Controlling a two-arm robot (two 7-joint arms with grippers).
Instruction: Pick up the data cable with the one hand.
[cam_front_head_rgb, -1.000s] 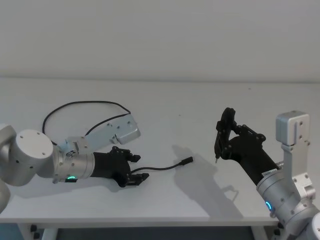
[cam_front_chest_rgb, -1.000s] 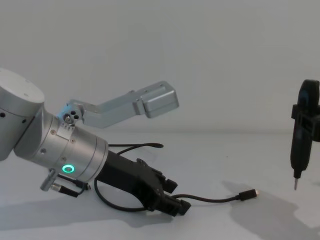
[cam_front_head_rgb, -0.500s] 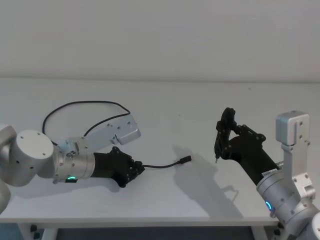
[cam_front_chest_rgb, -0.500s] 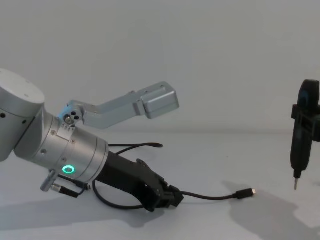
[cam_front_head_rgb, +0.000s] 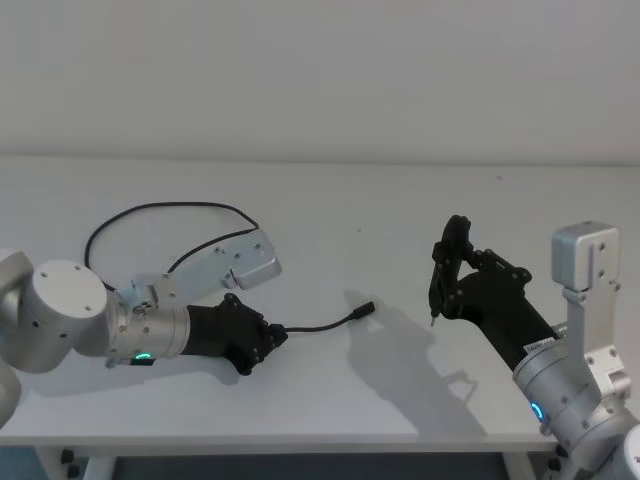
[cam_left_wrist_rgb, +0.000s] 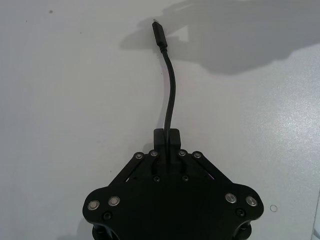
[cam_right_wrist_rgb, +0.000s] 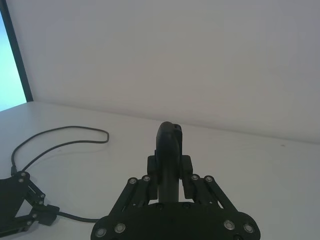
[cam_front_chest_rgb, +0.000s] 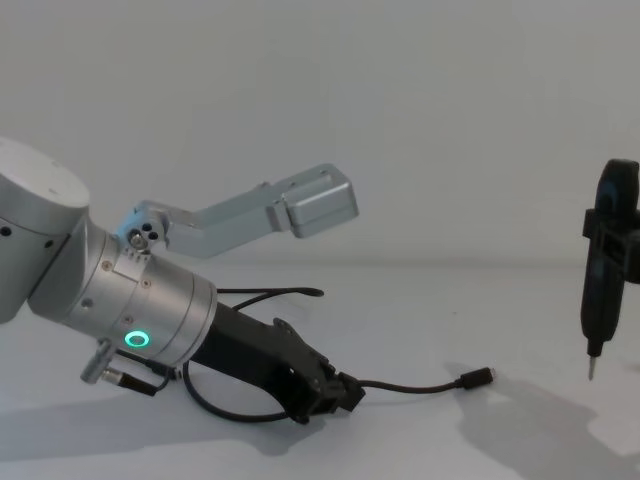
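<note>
The data cable (cam_front_head_rgb: 318, 326) is a thin black cord lying on the white table (cam_front_head_rgb: 330, 215). Its free plug (cam_front_head_rgb: 367, 309) lies near the table's middle, and its long loop (cam_front_head_rgb: 160, 209) curves behind my left arm. My left gripper (cam_front_head_rgb: 272, 334), black on a silver cylinder with a green ring (cam_front_chest_rgb: 136, 339), is shut on the cable low over the table. In the left wrist view the cord (cam_left_wrist_rgb: 171, 95) runs out from between the closed fingertips (cam_left_wrist_rgb: 161, 136) to the plug (cam_left_wrist_rgb: 159, 33). My right gripper (cam_front_head_rgb: 446, 268) hangs above the table at the right, shut on a black screwdriver with a thin pointed tip (cam_front_chest_rgb: 590, 374).
The silver camera bracket (cam_front_head_rgb: 245, 260) on my left wrist juts out above the cable. The table's front edge (cam_front_head_rgb: 300, 442) runs just below both arms. Bare table lies between the plug and my right gripper (cam_front_chest_rgb: 612, 235).
My left gripper's fingers went from open around the cable to shut on it. The free plug has since slid a little toward my left arm. The right arm has not moved.
</note>
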